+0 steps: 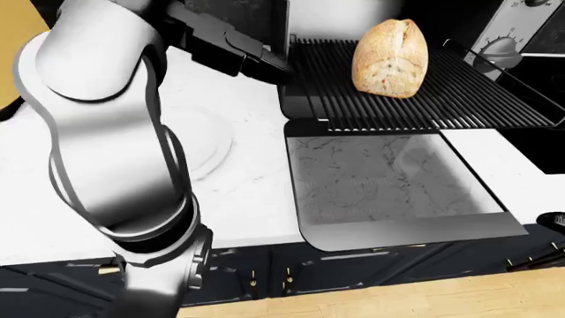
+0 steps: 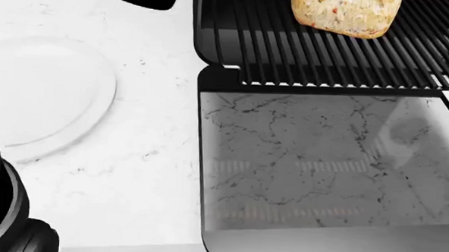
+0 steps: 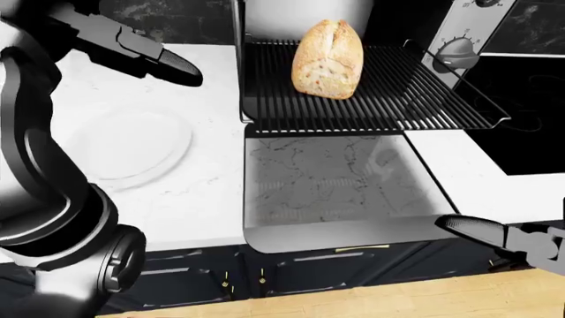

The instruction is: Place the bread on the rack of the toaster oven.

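An oblong loaf of bread lies on the black wire rack pulled out of the toaster oven, above the oven's open glass door. The bread also shows in the left-eye view and the top of the head view. My left hand hovers over the white counter to the left of the rack, fingers open and empty, apart from the bread. My right hand shows at the bottom right of the right-eye view, low beside the counter edge, fingers open and empty.
A white plate lies on the white marble counter left of the oven door. The oven's control knob is right of the rack. A black stovetop lies at the right. Dark cabinets sit below the counter.
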